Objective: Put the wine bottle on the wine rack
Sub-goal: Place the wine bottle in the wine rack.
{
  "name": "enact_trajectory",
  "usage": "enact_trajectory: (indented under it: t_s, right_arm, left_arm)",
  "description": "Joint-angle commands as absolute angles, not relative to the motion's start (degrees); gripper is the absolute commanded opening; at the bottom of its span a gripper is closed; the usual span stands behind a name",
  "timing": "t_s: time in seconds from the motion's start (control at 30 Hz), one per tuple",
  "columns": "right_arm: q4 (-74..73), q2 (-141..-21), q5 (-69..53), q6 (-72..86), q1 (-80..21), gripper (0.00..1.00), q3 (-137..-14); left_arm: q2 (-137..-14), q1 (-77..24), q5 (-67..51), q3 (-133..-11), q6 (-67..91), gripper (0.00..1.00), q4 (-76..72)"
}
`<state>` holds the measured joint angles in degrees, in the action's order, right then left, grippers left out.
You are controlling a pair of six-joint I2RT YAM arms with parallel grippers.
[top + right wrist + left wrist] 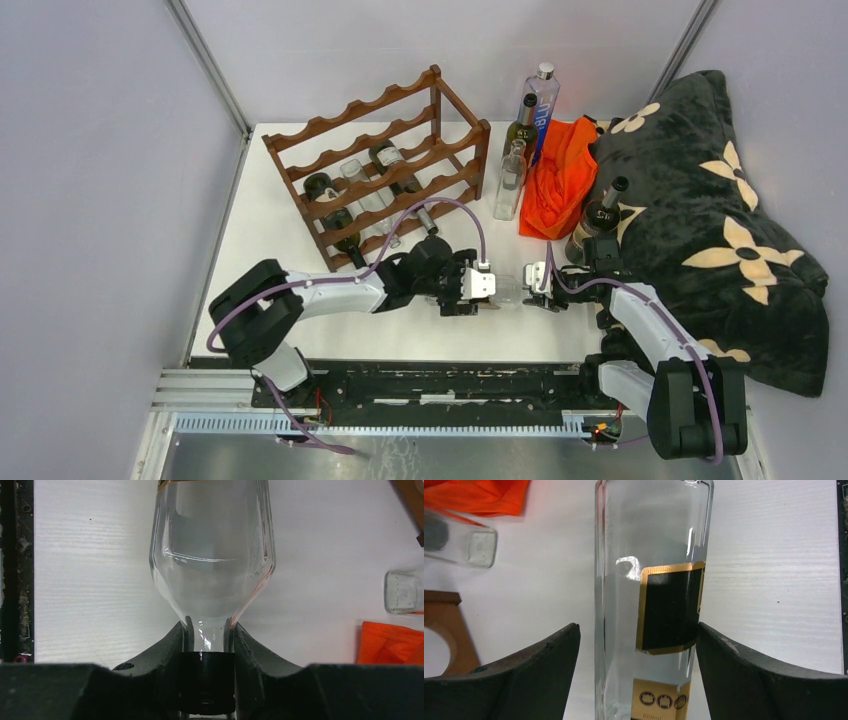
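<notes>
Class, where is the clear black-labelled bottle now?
In the top view the clear bottle is front-centre of the table, between the grippers: right gripper shut on its neck, left gripper open around its body.

my left gripper point(497, 291) reaches in from the left, fingers point(524, 680) spread wide and not gripping; my right gripper point(528, 288) faces it, jaws clamped tight on the wine bottle point(212, 555) neck.

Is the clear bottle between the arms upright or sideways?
Sideways: the clear glass bottle runs horizontally, neck in the right gripper.
</notes>
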<state>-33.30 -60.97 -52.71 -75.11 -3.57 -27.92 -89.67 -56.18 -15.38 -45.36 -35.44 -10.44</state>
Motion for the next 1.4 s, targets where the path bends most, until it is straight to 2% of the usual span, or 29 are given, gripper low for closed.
enact_trajectory:
  t_s: [0.0,0.1,0.17,0.2,0.23,0.27,0.33,0.43,0.5,0.6,0.7,0.9,1.07,1.23,1.3,1.37]
  right_arm:
    - [-35.2,-61.1,-57.6,-79.5,-3.8,0.05,-28.4]
    - [-35.2,-61.3,-57.7,-79.4,-3.8,0.06,-28.3]
    - [-35.5,-61.8,-58.0,-79.5,-3.9,0.12,-28.3]
    - [-35.7,-62.2,-58.3,-79.6,-3.9,0.15,-28.2]
    - [-35.9,-62.5,-58.7,-79.8,-3.8,0.18,-28.2]
    - [-36.3,-63.0,-59.1,-80.0,-3.8,0.23,-28.2]
    - [-36.8,-64.0,-59.9,-80.3,-3.8,0.34,-28.2]
    - [-37.3,-65.2,-60.6,-80.6,-3.8,0.58,-28.2]
    - [-37.4,-65.9,-61.1,-80.6,-3.8,0.69,-28.0]
    - [-36.9,-66.6,-61.5,-79.7,-3.9,0.77,-27.9]
    - [-33.6,-66.9,-58.6,-75.6,-4.4,0.79,-27.5]
    - [-25.6,-66.5,-50.2,-66.9,-5.0,0.75,-26.3]
    - [-27.3,-70.5,-49.5,-66.6,-6.5,0.64,-27.8]
    - [-29.3,-73.4,-47.4,-66.0,-8.9,0.61,-29.4]
    - [-31.0,-74.7,-47.9,-65.8,-9.0,0.52,-30.7]
    - [-33.4,-76.1,-48.8,-65.8,-8.9,0.25,-32.2]
  left_arm:
    - [-93.8,-55.3,-22.8,-50.3,-37.5,0.84,-8.3]
    - [-95.8,-55.4,-23.0,-51.1,-36.9,0.72,-6.6]
    - [-96.3,-55.4,-22.8,-51.4,-36.6,0.56,-6.1]
    - [-96.6,-55.4,-23.0,-52.0,-36.6,0.4,-5.4]
    - [-96.9,-55.3,-23.1,-52.8,-36.6,0.13,-4.3]
    - [-97.4,-55.4,-22.9,-53.7,-36.3,0.04,-3.5]
    - [-97.4,-55.5,-23.0,-53.9,-35.8,0.02,-4.0]
    - [-95.7,-55.5,-23.3,-51.4,-35.1,0.02,-8.3]
    - [-94.8,-55.4,-23.5,-50.5,-34.8,0.02,-10.2]
    - [-93.8,-55.5,-23.7,-50.1,-34.7,0.02,-11.0]
    - [-93.3,-55.4,-23.9,-49.8,-34.7,0.02,-11.9]
    - [-92.4,-55.3,-23.6,-48.6,-35.2,0.02,-12.7]
    - [-92.1,-55.3,-23.7,-47.7,-35.3,0.02,-13.4]
    - [-91.8,-55.2,-23.2,-47.9,-35.7,0.02,-13.5]
    - [-91.8,-55.2,-23.1,-48.2,-36.0,0.02,-13.2]
    - [-91.8,-55.1,-22.7,-48.5,-36.2,0.02,-12.8]
